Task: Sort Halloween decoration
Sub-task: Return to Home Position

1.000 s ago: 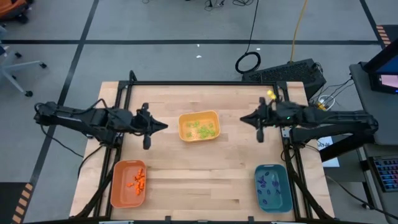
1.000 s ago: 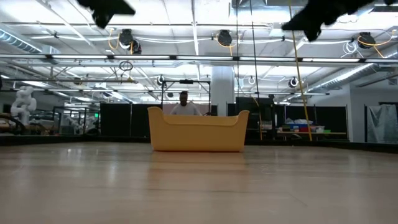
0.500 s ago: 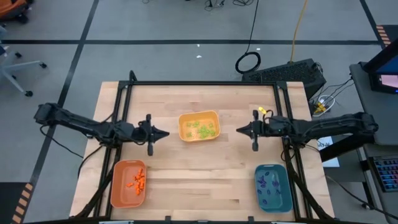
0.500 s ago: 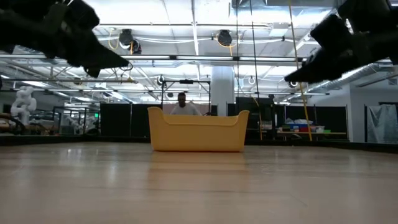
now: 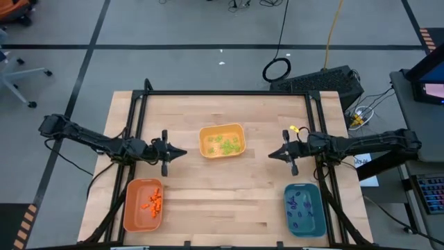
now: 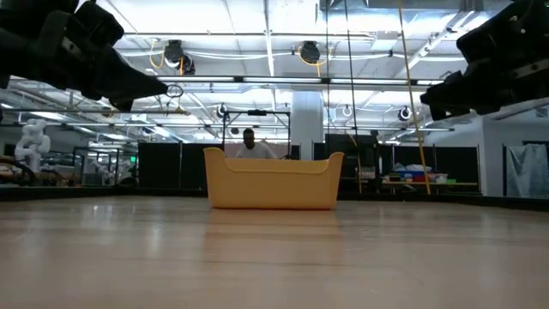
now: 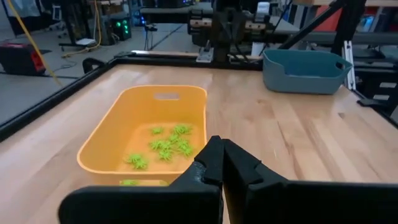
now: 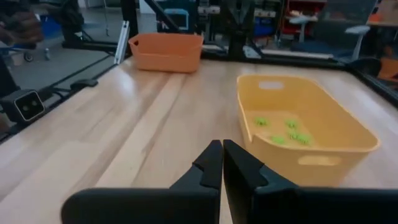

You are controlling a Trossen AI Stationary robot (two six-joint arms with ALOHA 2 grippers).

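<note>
The Halloween decoration lies sorted in three trays: light green pieces [image 5: 223, 144] in the yellow tray [image 5: 222, 130], orange pieces [image 5: 153, 201] in the orange tray [image 5: 133, 208], purple pieces [image 5: 300, 207] in the teal tray [image 5: 312, 215]. My left gripper [image 5: 183, 152] hovers shut to the left of the yellow tray, its fingers [image 7: 221, 163] pointing at it. My right gripper [image 5: 271, 155] hovers shut to the right of that tray, fingers [image 8: 221, 160] pointing toward it. Both hold nothing.
A black frame [image 5: 222, 93] runs round the wooden table's far edge and sides. Bare wood [image 5: 225, 194] lies between the orange and teal trays at the near side. A person [image 6: 250, 144] shows far behind the yellow tray in the low view.
Both grippers have come down from high above the table and drawn slightly back toward their own sides, tipping from slanting down to nearly level. Both stayed shut. The trays and pieces have not moved.
</note>
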